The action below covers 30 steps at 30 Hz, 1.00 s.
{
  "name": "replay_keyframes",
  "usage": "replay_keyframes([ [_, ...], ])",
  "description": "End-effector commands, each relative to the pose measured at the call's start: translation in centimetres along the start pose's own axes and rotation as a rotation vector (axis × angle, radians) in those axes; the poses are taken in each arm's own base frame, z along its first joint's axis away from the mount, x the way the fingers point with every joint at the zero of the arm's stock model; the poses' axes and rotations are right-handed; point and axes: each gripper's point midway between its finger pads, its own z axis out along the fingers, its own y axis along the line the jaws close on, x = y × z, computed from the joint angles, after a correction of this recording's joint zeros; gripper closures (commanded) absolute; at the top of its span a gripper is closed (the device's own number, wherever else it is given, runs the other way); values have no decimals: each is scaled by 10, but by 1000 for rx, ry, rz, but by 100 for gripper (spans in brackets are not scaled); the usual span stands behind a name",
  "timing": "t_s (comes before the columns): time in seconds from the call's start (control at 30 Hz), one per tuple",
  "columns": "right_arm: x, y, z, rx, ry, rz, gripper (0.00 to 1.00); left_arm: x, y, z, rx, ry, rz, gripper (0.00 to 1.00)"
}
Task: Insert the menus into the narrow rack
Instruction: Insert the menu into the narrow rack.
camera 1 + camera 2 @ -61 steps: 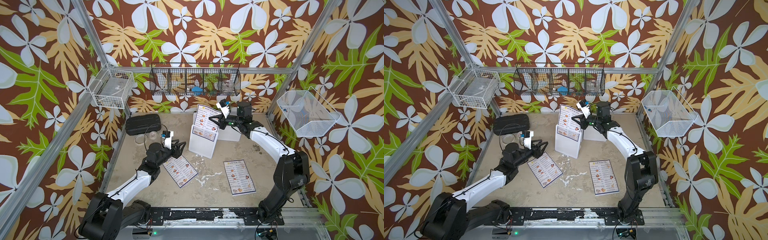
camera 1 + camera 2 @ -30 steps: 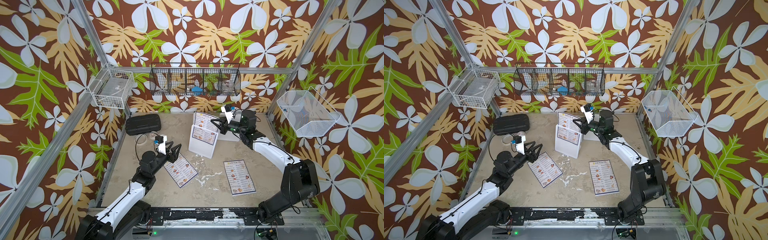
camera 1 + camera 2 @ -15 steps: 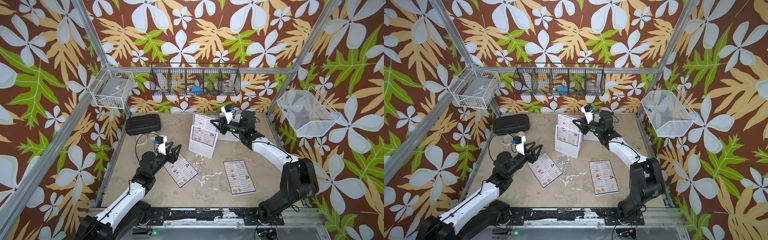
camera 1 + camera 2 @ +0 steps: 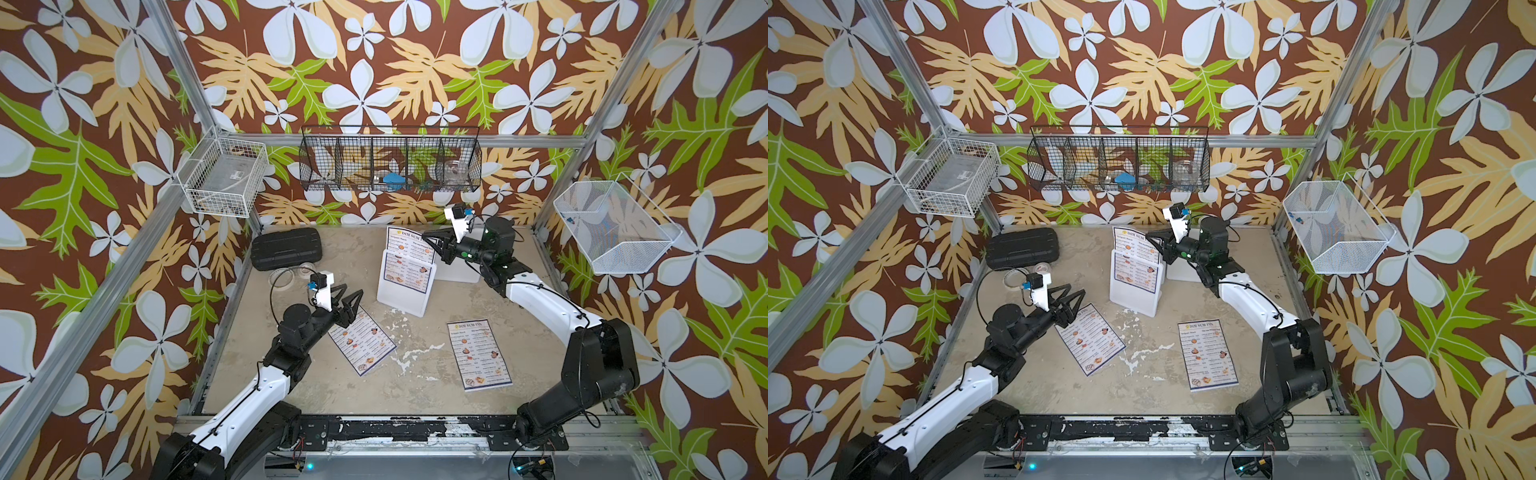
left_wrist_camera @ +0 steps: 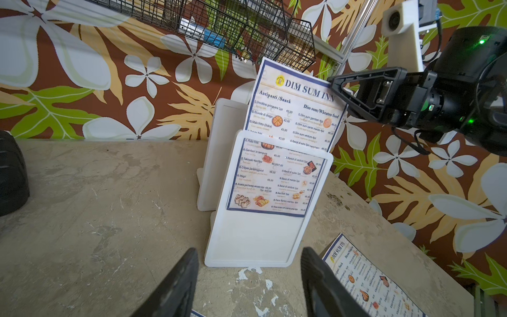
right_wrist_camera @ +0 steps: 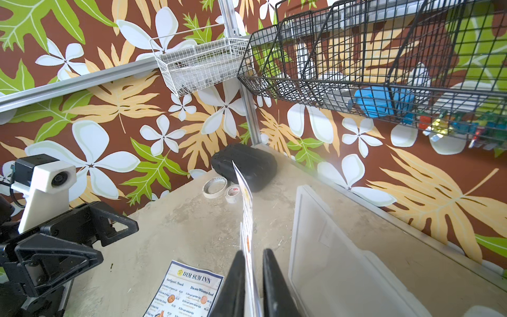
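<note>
Upright menu [image 4: 409, 249]: sitting deeper in the white rack [image 4: 401, 297] than two seconds ago, lower edge only part-way down; right gripper [image 4: 426, 241] is pinching its top corner, jaws narrow; left gripper [image 4: 353, 291] is hovering, jaws wide. I am watching for buckling if pressed askew. Two flat menus [image 4: 361, 340] [image 4: 478, 355] are waiting.

Both top views look steeply down from high over the counter [image 4: 415, 386], taking it all in. The left wrist view sits low and close, facing the rack [image 5: 255, 238]; the right wrist view looks along the menu [image 6: 247, 203], seemingly edge-on. Both wrist views share these two.
</note>
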Motion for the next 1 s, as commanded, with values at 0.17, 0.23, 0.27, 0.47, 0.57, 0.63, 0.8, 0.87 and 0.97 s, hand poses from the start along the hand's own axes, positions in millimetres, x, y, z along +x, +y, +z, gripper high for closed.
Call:
replay_keyframes([
  [0.17, 4, 3, -2, -4, -12, 1, 94, -5, -2, -1, 7, -22, 8, 38],
  [0.23, 6, 3, -3, -4, -14, 0, 94, -5, 0, -1, 1, -22, 10, 38],
  [0.27, 9, 4, -4, -6, -14, 5, 94, -5, 0, -1, 0, -22, 10, 38],
  [0.47, 19, 8, -3, -19, -7, 12, 95, -5, -1, -1, 1, -24, 10, 38],
  [0.57, 17, 10, -5, -21, -11, 13, 91, -5, -2, -2, 6, -24, 8, 38],
  [0.63, 14, 12, -6, -20, -15, 7, 85, -6, -2, -2, 7, -26, 10, 38],
  [0.8, 4, 11, -7, -4, -27, -9, 75, -5, -2, -2, 10, -26, 9, 38],
  [0.87, 2, 10, -7, 3, -26, -14, 75, -6, -2, -2, 10, -27, 10, 38],
  [0.97, 4, 5, -4, 13, -20, -8, 77, -5, -3, -3, 11, -27, 9, 38],
])
